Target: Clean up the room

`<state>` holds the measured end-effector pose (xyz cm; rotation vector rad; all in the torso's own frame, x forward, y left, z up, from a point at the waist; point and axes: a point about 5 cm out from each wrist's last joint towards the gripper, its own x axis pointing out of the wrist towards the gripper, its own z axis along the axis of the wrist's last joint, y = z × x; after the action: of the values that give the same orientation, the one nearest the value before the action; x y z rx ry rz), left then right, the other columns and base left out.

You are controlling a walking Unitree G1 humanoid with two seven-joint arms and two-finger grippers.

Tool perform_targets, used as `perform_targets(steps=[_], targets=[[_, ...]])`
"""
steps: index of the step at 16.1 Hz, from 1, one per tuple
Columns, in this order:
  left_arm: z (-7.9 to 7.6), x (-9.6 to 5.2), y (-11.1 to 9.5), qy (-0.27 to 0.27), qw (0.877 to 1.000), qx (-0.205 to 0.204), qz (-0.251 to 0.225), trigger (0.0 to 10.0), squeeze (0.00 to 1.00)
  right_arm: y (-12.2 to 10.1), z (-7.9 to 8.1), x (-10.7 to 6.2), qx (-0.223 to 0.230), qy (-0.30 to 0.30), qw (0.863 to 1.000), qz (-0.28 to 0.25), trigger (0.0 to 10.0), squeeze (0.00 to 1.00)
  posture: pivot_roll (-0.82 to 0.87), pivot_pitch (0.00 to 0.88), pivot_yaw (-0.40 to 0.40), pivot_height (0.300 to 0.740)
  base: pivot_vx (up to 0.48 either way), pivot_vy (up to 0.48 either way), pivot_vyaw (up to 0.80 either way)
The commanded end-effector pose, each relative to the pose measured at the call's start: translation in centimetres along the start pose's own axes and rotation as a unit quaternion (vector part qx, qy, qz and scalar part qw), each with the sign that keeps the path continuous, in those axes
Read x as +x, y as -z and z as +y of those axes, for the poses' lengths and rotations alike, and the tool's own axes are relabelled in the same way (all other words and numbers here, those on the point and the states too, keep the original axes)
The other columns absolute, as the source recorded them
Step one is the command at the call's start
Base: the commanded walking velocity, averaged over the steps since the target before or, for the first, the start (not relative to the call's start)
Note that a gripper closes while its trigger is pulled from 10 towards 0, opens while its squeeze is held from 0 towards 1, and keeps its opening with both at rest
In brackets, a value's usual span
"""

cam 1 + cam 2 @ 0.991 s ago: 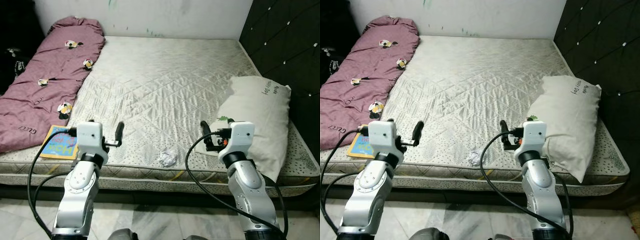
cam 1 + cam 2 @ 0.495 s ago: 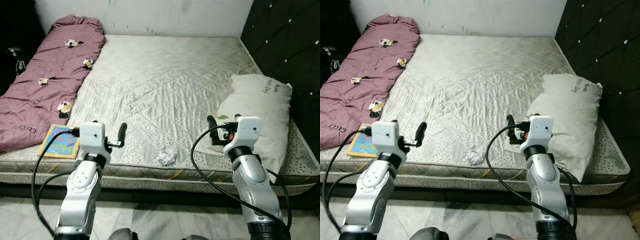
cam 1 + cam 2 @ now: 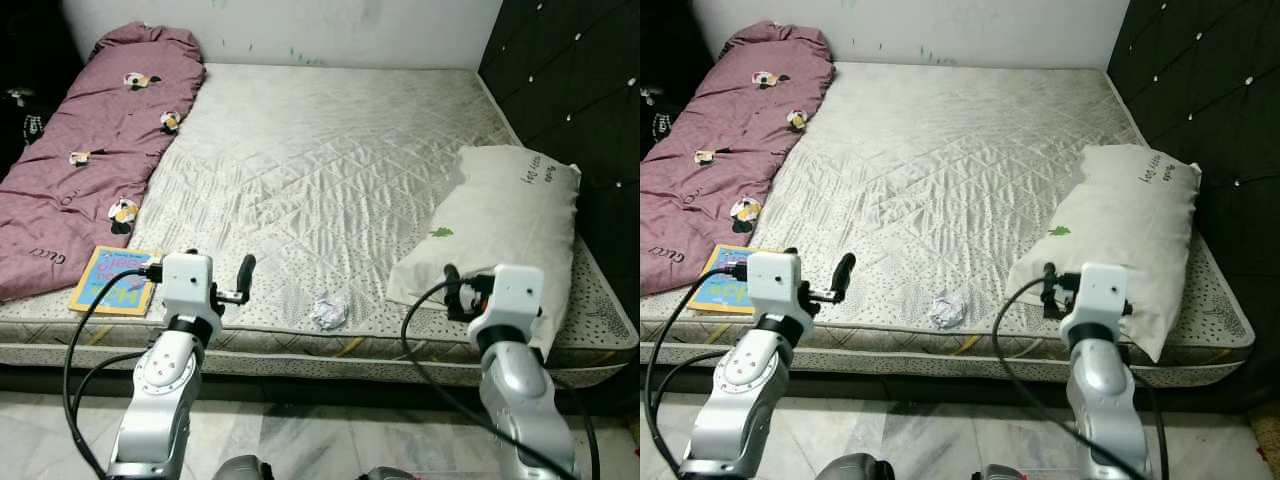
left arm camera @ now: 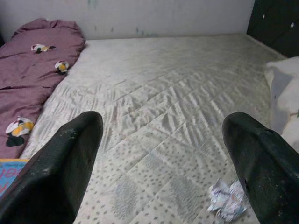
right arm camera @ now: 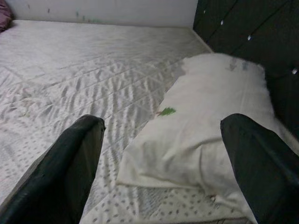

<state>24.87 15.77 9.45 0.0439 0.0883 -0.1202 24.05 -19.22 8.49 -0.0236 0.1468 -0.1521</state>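
A crumpled white paper ball point(image 3: 328, 310) lies near the mattress's front edge, between my two arms. A colourful book point(image 3: 112, 280) rests at the front left corner of the mattress point(image 3: 330, 150), beside a purple blanket point(image 3: 90, 140). A white pillow point(image 3: 500, 235) lies on the right side. My left gripper point(image 3: 245, 270) hovers open over the front edge, left of the paper ball point(image 4: 229, 201). Over the front end of the pillow point(image 5: 210, 121), my right gripper point(image 3: 452, 285) is held open. Neither holds anything.
A dark padded headboard point(image 3: 570, 90) runs along the right side of the bed. A white wall point(image 3: 330, 30) stands behind the mattress. Dark items point(image 3: 20, 105) sit at the far left. Tiled floor point(image 3: 320, 440) lies below the bed's front edge.
My right gripper has moved right and lower, from the pillow's front left corner further along its front end. The left gripper has stayed about where it was. The camera has shifted slightly.
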Motion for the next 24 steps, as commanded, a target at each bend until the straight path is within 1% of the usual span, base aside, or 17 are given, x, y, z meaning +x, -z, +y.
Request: perform_targets(steps=[1, 2, 3, 4, 5, 6, 7, 8, 9, 10, 12, 15, 16, 19, 24], targets=[[0.2, -0.3, -0.3, -0.001, 1.0, 0.003, -0.006, 10.0, 0.0, -0.2, 0.7, -0.1, 0.027, -0.02, 0.999, -0.008, 10.0, 0.0, 0.02, 0.0, -0.02, 0.74, 0.0, 0.0, 0.0], [0.2, -0.7, 0.0, -0.002, 1.0, -0.004, 0.001, 10.0, 0.0, -0.4, 1.0, -0.1, 0.021, -0.019, 1.0, -0.013, 10.0, 0.0, 0.01, 0.0, -0.01, 0.74, 0.0, 0.0, 0.0], [-0.4, -1.2, 0.3, 0.007, 1.0, -0.003, 0.005, 10.0, 0.0, -0.9, 1.2, -0.1, 0.012, -0.021, 0.999, -0.023, 10.0, 0.0, 0.0, 0.0, 0.004, 0.74, 0.0, 0.0, 0.0], [-1.1, -1.3, 0.5, 0.016, 1.0, 0.0, 0.008, 10.0, 0.0, -1.3, 1.3, 0.0, 0.004, -0.038, 0.999, -0.032, 10.0, 0.0, 0.0, 0.0, 0.011, 0.74, 0.0, 0.0, 0.0], [-1.3, -1.1, 0.5, 0.022, 1.0, 0.004, 0.006, 10.0, 0.0, -1.2, 1.3, 0.0, 0.014, -0.039, 0.999, -0.029, 10.0, 0.0, 0.0, 0.0, 0.013, 0.74, 0.0, 0.0, 0.0], [-1.2, -0.7, 0.0, 0.024, 1.0, -0.002, 0.003, 10.0, 0.0, -1.3, 1.2, 0.0, 0.04, -0.042, 0.998, -0.029, 10.0, 0.0, 0.0, 0.0, 0.017, 0.74, 0.0, 0.0, 0.0], [-1.2, -0.4, -0.3, 0.028, 1.0, -0.004, -0.001, 10.0, 0.0, -1.4, 1.3, 0.0, 0.051, -0.05, 0.997, -0.032, 10.0, 0.0, 0.0, 0.0, 0.014, 0.74, 0.0, 0.0, 0.0], [-0.9, -0.2, -0.6, 0.025, 1.0, -0.002, -0.006, 10.0, 0.0, -1.1, 1.4, -0.2, 0.06, -0.049, 0.997, -0.018, 10.0, 0.0, 0.0, 0.002, 0.013, 0.74, 0.0, 0.0, -0.8], [-0.9, -0.2, -0.7, 0.025, 1.0, -0.001, -0.006, 10.0, 0.0, -0.8, 1.5, -0.3, 0.061, -0.055, 0.997, -0.01, 10.0, 0.0, 0.0, 0.01, 0.007, 0.74, 0.0, 0.0, -0.8], [-0.9, -0.3, -0.7, 0.026, 1.0, 0.001, -0.006, 10.0, 0.0, -0.8, 1.7, -0.4, 0.05, -0.062, 0.997, -0.015, 10.0, 0.0, 0.0, 0.016, 0.002, 0.74, 0.0, 0.0, -0.8], [-1.0, -0.7, -0.5, 0.035, 0.999, -0.008, -0.002, 10.0, 0.0, -1.0, 1.7, -0.4, 0.055, -0.068, 0.996, -0.021, 10.0, 0.0, 0.0, 0.025, -0.004, 0.74, 0.0, 0.0, -0.65], [-1.3, -1.3, -0.3, 0.044, 0.999, -0.026, 0.003, 10.0, 0.0, -1.4, 1.6, -0.2, 0.051, -0.076, 0.996, -0.024, 10.0, 0.0, 0.0, 0.029, -0.007, 0.74, 0.0, 0.0, 0.0], [-1.4, -1.4, -0.3, 0.044, 0.999, -0.025, 0.002, 10.0, 0.0, -1.5, 1.5, -0.1, 0.049, -0.075, 0.996, -0.027, 10.0, 0.0, 0.0, 0.031, -0.011, 0.74, 0.0, 0.0, 0.0], [-1.4, -1.1, -0.6, 0.048, 0.998, -0.028, -0.004, 10.0, 0.0, -1.6, 1.2, 0.0, 0.044, -0.072, 0.996, -0.03, 10.0, 0.0, -0.01, 0.028, -0.015, 0.74, 0.274, 0.0, 0.0], [-1.3, -1.2, -0.5, 0.047, 0.999, -0.024, -0.001, 10.0, 0.0, -1.6, 1.1, 0.0, 0.036, -0.071, 0.996, -0.031, 10.0, 0.0, -0.01, 0.027, -0.011, 0.74, 0.284, 0.0, 0.0]])
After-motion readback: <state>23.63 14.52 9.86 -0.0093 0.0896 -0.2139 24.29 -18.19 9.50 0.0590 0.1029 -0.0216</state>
